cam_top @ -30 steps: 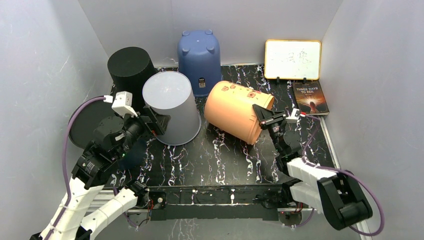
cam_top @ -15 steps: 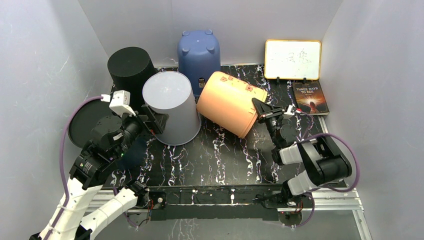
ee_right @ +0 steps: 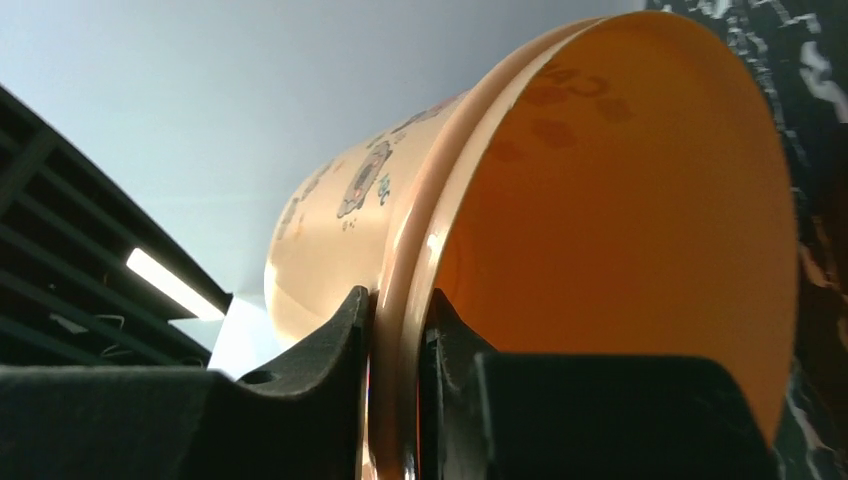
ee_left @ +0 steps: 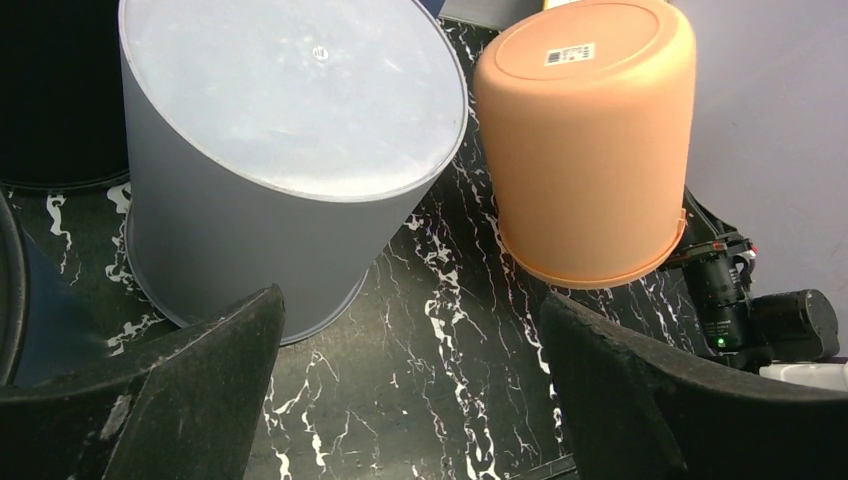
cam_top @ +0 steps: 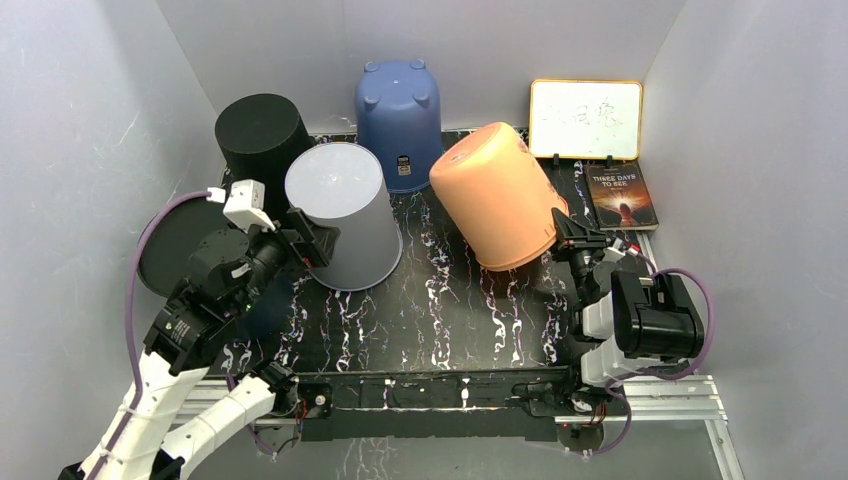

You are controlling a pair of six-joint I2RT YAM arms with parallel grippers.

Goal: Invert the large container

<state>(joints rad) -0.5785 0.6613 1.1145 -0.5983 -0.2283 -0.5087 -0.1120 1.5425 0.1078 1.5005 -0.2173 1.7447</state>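
Observation:
The large orange container (cam_top: 497,192) stands nearly bottom-up at the centre right of the table, tilted, with its mouth facing down and toward the right arm. It also shows in the left wrist view (ee_left: 588,140) and the right wrist view (ee_right: 600,230). My right gripper (cam_top: 562,228) is shut on its rim, one finger (ee_right: 330,350) outside the wall and one inside. My left gripper (cam_top: 305,243) is open and empty beside the grey bucket (cam_top: 343,212), its fingers (ee_left: 215,340) above bare table.
A black bucket (cam_top: 260,135) and a blue bucket (cam_top: 398,108) stand bottom-up at the back. A whiteboard (cam_top: 585,118) and a book (cam_top: 621,196) lie at the back right. A dark bucket stands left. Grey walls surround the table.
My right gripper has swung the orange container up from lying on its side to nearly bottom-up, and the right arm has folded in toward its base. The left arm has barely moved.

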